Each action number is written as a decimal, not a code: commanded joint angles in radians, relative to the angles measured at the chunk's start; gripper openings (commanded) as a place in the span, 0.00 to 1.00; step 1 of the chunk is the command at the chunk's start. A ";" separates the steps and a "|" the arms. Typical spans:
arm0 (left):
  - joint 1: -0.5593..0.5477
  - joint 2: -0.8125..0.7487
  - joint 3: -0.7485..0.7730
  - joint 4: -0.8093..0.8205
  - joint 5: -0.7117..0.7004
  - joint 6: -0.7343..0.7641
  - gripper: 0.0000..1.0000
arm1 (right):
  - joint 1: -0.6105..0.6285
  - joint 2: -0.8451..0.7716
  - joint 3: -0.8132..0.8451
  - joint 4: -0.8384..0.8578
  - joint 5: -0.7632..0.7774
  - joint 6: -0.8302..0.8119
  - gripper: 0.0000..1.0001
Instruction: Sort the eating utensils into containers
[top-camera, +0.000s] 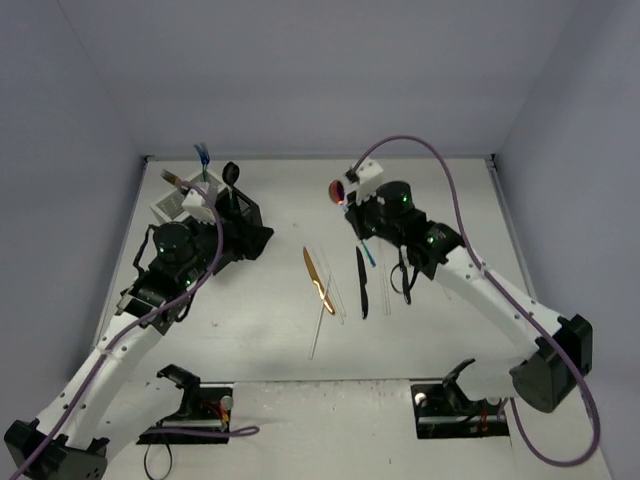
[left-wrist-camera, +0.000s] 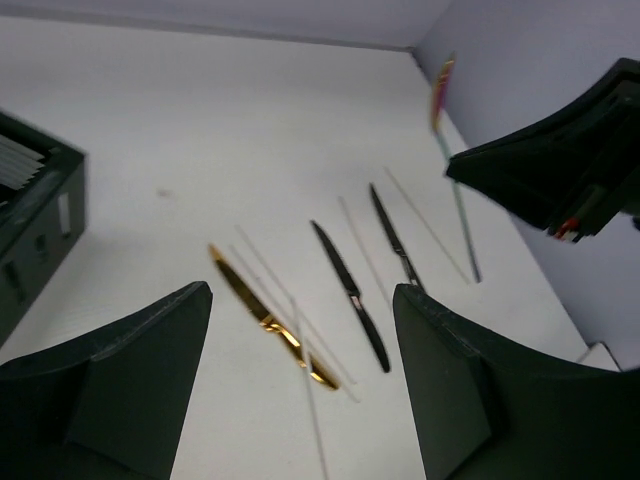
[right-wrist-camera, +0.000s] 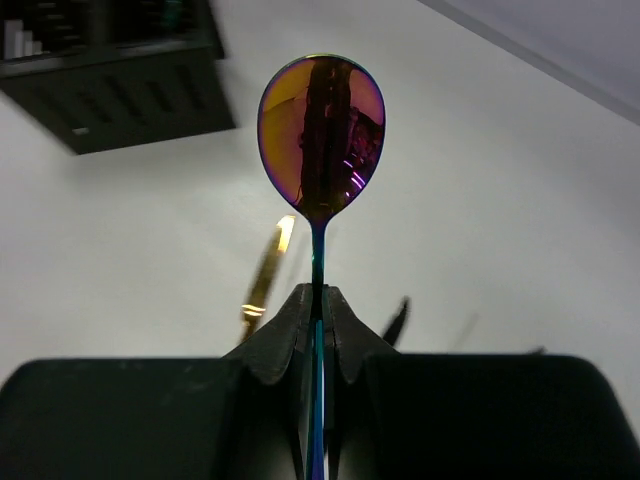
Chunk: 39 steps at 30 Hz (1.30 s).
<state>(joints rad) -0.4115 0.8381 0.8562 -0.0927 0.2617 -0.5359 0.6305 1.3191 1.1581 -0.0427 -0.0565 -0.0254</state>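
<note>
While the spoon (right-wrist-camera: 321, 135) is clamped by its handle between the right fingers (right-wrist-camera: 285, 335), which are closed tightly onto it, the iridescent red-pink bowl is held uppermost and the blue-green handle end is pointed down toward the surface (top-camera: 270, 340). The handle tip is held clear of the surface. In the top view the spoon is located at the far centre-right of the surface, well apart from the containers (top-camera: 178, 205), which are positioned as a joined cluster of white and black mesh bins at the far left and are partly covered by the left arm. A blue utensil (top-camera: 203, 155) and a black spoon (top-camera: 231, 172) are stood upright in the cluster; the exact compartments cannot be determined. The left fingers (left-wrist-camera: 130, 390) are spread wide and nothing is held between them; they are positioned just beside the black bin (left-wrist-camera: 40, 210), on the side facing the centre of the surface. Between the two arms, a gold knife (top-camera: 318, 280) and a black knife (top-camera: 361, 282) are laid flat, roughly parallel and apart from each other. Clear plastic utensils (top-camera: 320, 335) are laid close alongside the gold knife. A second black utensil (top-camera: 397, 280) is laid near the right arm; it is a knife.
</note>
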 joint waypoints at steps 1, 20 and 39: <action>-0.140 0.049 0.117 0.176 -0.106 0.013 0.70 | 0.129 -0.054 0.043 0.060 -0.022 -0.002 0.00; -0.309 0.203 0.218 0.128 -0.338 0.107 0.43 | 0.293 -0.031 0.080 0.112 0.006 0.012 0.00; -0.258 0.230 0.369 -0.029 -0.635 0.427 0.00 | 0.296 -0.090 -0.033 0.141 0.195 0.101 0.78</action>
<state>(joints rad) -0.7176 1.0679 1.0801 -0.1106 -0.1974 -0.2990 0.9241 1.3018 1.1667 0.0249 0.0149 0.0429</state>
